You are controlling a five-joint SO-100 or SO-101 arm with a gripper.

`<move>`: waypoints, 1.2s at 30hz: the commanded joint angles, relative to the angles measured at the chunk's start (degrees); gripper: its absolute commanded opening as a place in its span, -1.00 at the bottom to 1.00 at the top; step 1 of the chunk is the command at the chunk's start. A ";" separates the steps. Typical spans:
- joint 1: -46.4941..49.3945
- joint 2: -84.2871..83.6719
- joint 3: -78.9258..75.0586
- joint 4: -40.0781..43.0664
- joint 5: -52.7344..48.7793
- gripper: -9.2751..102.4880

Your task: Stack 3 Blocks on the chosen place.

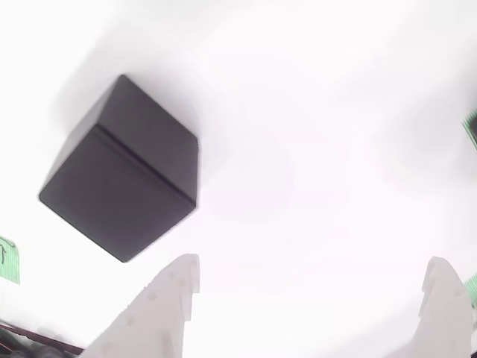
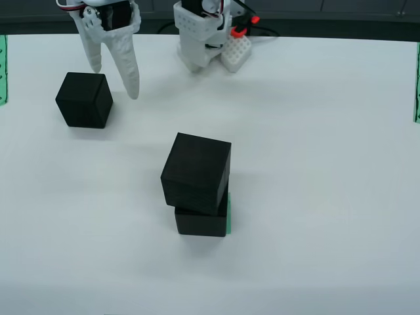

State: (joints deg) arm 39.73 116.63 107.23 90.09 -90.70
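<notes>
In the view from above, my white gripper (image 2: 115,79) hangs open and empty at the far left, just right of and behind a lone black block (image 2: 84,100). Mid-table, a second block (image 2: 197,172) rests twisted on a third block (image 2: 201,221). That lower one covers the chosen place (image 2: 228,214), of which a thin green sliver shows at its right side. In the view that rides on the gripper, the lone block (image 1: 123,171) lies left of and beyond the open gripper (image 1: 309,298), outside the gap between the fingers (image 1: 168,298).
The arm's white base (image 2: 200,39) with red wiring stands at the far edge of the white table. Narrow green-striped bands run along the left edge (image 2: 2,69) and right edge (image 2: 417,85). A dark strip borders the far side.
</notes>
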 commanded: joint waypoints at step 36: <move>17.67 -9.05 20.30 -40.25 -54.32 -0.25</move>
State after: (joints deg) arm 58.36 106.35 127.09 50.71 -145.37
